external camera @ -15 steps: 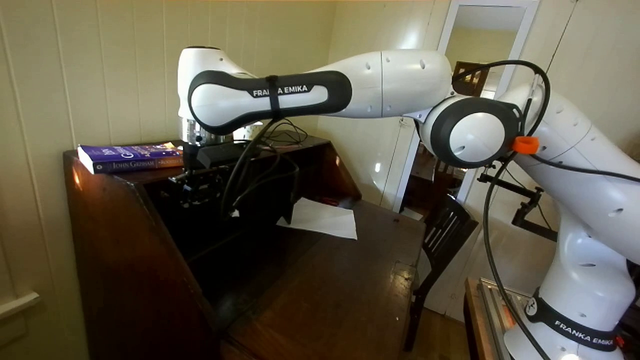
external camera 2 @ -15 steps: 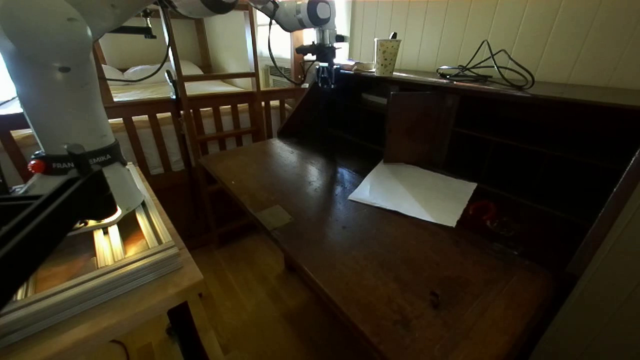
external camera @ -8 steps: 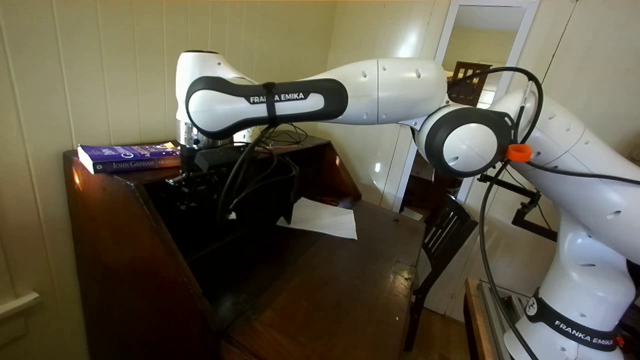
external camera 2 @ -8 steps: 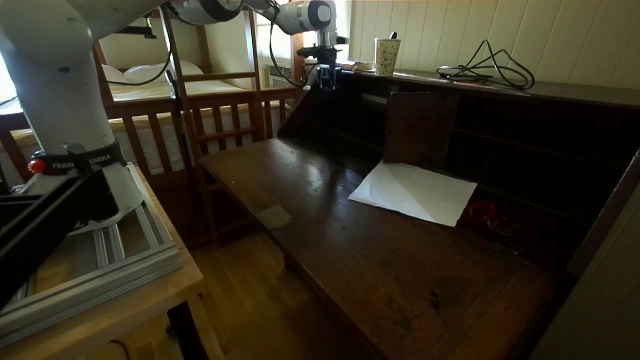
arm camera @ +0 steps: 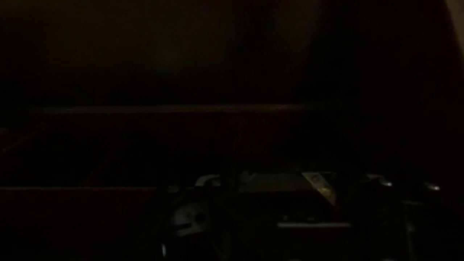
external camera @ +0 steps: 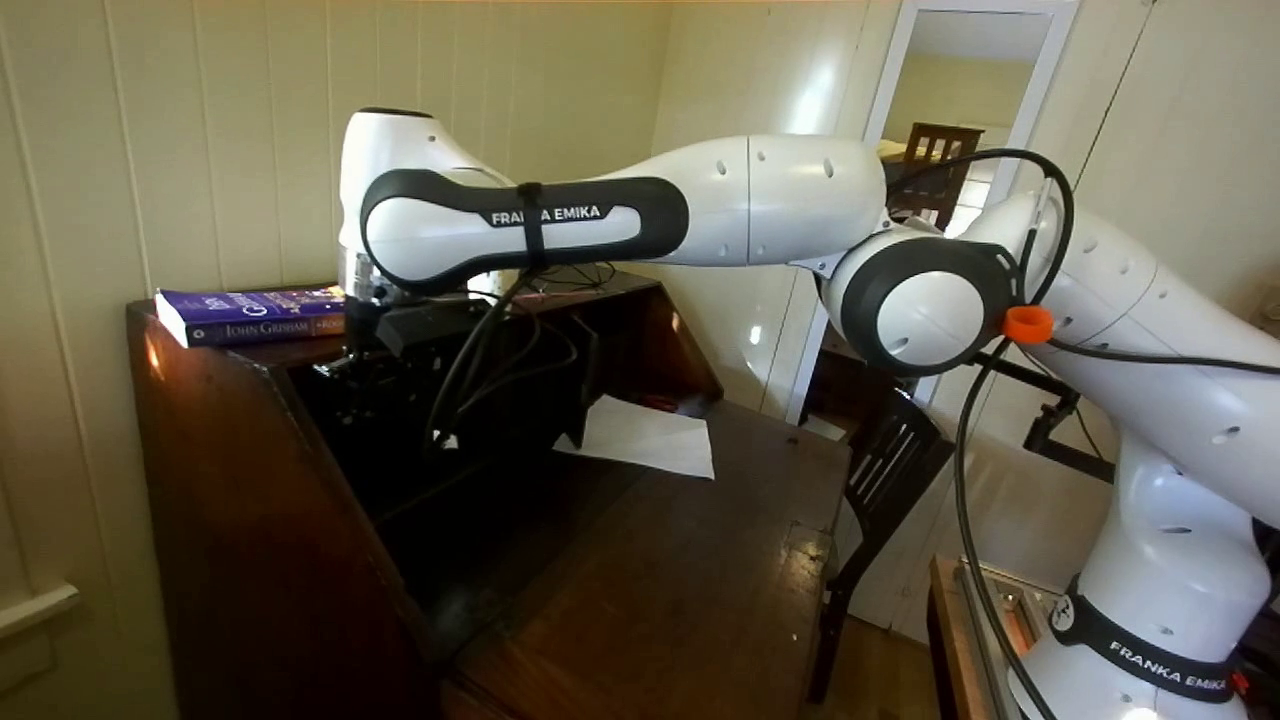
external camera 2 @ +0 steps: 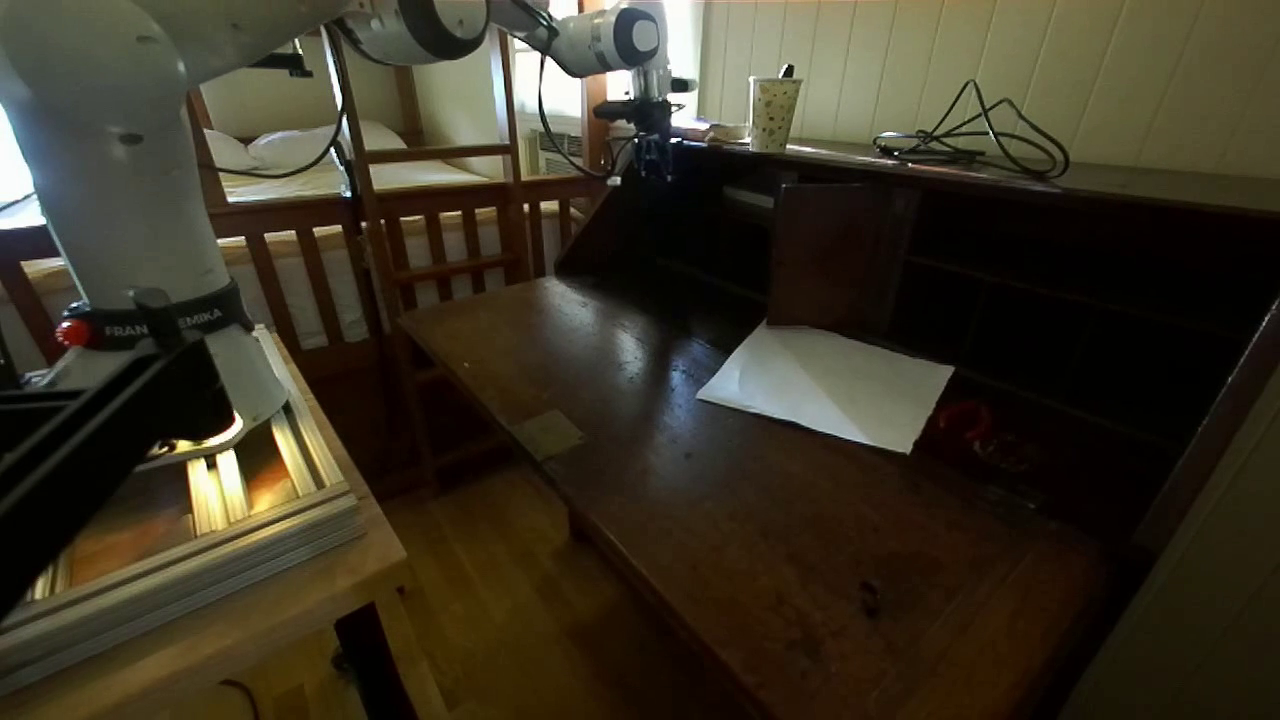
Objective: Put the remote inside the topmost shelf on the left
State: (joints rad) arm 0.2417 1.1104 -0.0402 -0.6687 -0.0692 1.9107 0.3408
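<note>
Seeing the arm [external camera: 600,215] sitting a touch lower now in both exterior views, also a little farther toward the book [external camera: 262,316] and hiding more of its end. Not spotting any other useful change, with the paper [external camera 2: 830,385] in the same place on the counter [external camera 2: 700,510]. Looks like easing down to the height of the shelf [external camera 2: 710,225], so going by that, probably the placing part of the job rather than the picking-up part.

Hanging with the hand [external camera 2: 656,172] above the counter, over by the shelf at the left end. Can't tell if inside it or just out in front, tbh. Most likely grasping something, but can't tell what: way too dark in the wrist view, too small from outside.

Can't find the remote in any view, annoyingly. Maybe in the hand, maybe lost in all that shadow, so not betting either way. Getting only the thin lit edge of a board [arm camera: 174,108] from the wrist view, plus murky bits of the hand.

So not calling this finished. If really carrying the remote, probably need to get level with the shelf, then push in flat and let go. Worth watching for a bump on the board, or a knock against the open door [external camera 2: 825,255] nearby. Would go slow.
</note>
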